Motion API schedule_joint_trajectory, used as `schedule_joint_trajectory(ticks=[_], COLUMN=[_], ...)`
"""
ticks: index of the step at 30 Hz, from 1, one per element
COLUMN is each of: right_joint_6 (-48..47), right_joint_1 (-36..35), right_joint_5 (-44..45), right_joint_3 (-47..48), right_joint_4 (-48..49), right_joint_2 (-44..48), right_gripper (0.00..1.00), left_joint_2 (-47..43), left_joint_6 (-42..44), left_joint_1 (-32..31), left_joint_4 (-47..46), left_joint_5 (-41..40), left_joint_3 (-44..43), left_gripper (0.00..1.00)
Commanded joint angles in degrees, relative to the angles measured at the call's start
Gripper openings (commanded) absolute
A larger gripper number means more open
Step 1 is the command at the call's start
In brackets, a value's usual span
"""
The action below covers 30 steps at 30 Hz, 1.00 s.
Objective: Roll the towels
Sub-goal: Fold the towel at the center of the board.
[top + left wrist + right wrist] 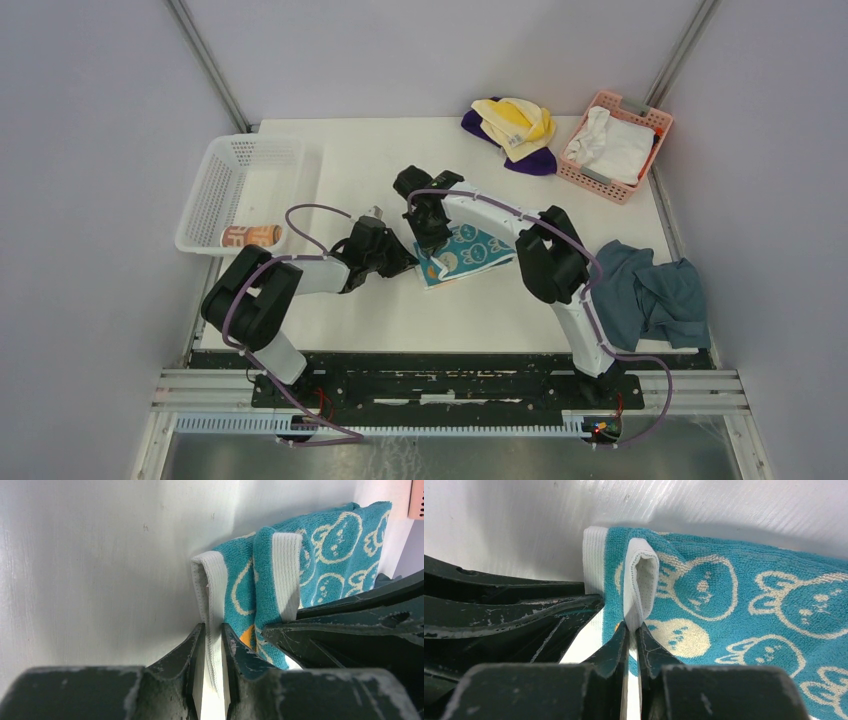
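Note:
A teal towel with white rabbit faces (pixel 468 252) lies at the table's middle, its left end pinched up by my right gripper. My left gripper (pixel 408 262) is slightly open around the towel's white hem (pixel 212 605), which stands folded between its jaws. My right gripper (pixel 430 243) is shut on another fold of that white hem (pixel 640 580), right beside the left one. In the wrist views the teal towel (pixel 320 555) (pixel 749 605) stretches away flat behind the folds. A pale yellow towel (pixel 515 120) lies on a deep purple towel (pixel 532 162) at the back. A rolled peach-orange towel (pixel 250 236) sits in the white basket.
A white mesh basket (pixel 232 165) stands at the left edge. A pink basket (pixel 645 118) with a white cloth (pixel 612 145) sits at the back right. A dull blue-grey cloth (pixel 650 295) lies crumpled at the right, near the right arm.

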<state>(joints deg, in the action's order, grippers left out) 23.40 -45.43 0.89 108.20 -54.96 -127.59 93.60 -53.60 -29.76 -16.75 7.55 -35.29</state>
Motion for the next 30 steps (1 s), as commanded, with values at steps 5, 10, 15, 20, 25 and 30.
schedule_joint_trajectory(ticks=[5, 10, 15, 20, 25, 30], right_joint_6=[1.16, 1.19, 1.34, 1.73, 2.20, 3.08], right_joint_1=[-1.06, -1.54, -1.94, -2.22, -2.28, -2.29], right_joint_5=[-0.36, -0.18, -0.09, 0.70, 1.48, 1.50], right_joint_3=[1.89, 1.96, 2.06, 2.01, 1.40, 0.62], right_joint_4=[0.94, 0.58, 0.49, 0.73, 1.61, 3.36], right_joint_2=[1.79, 2.40, 2.47, 3.22, 1.80, 0.41], right_gripper=[0.12, 0.13, 0.12, 0.13, 0.14, 0.20], left_joint_2=[0.15, 0.05, 0.02, 0.04, -0.12, -0.71], left_joint_6=[-1.27, -1.29, -1.28, -1.28, -1.28, -1.77], left_joint_1=[-0.48, -0.65, -0.74, -0.79, -0.83, -0.83], left_joint_4=[-0.96, -1.00, -1.00, -0.91, -0.83, -0.71], left_joint_5=[-1.55, -1.84, -1.85, -1.99, -2.19, -2.98], left_joint_3=[0.09, 0.22, 0.13, 0.16, 0.21, 0.83], left_gripper=[0.24, 0.22, 0.22, 0.21, 0.21, 0.23])
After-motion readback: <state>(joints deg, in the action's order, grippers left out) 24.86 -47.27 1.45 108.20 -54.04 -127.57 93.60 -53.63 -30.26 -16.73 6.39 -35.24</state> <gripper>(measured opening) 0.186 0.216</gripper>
